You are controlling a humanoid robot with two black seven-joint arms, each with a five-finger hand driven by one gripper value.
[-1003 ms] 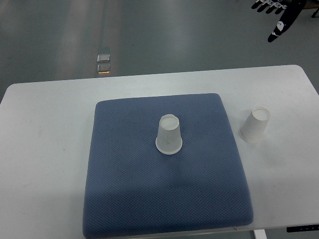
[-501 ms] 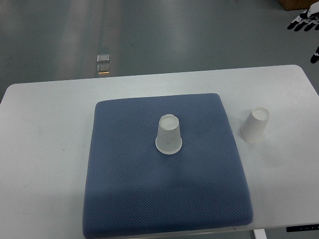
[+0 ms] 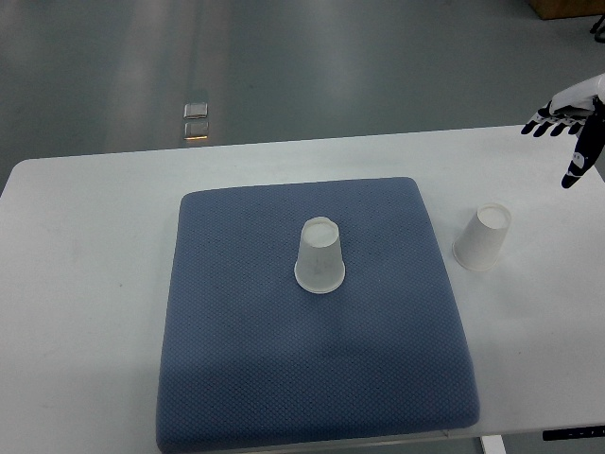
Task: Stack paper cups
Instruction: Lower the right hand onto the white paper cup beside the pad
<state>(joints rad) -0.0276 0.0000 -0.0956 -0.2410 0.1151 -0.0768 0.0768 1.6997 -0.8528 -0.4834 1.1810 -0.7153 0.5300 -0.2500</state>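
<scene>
Two white paper cups stand upside down. One cup [image 3: 320,255] is in the middle of the blue mat [image 3: 246,359]. The other cup [image 3: 483,237] stands on the white table [image 3: 85,284] just right of the mat. My right hand [image 3: 570,128] hovers at the right edge, above and to the right of that cup, fingers spread and empty. The left arm is out of view.
The mat covers the centre of the table. Two small metal plates [image 3: 197,121] lie on the grey floor beyond the table's far edge. A brown box corner [image 3: 558,8] shows at the top right.
My right hand has moved from the top right corner, out toward the right edge, then down toward the table's far right corner. The cups have not moved.
</scene>
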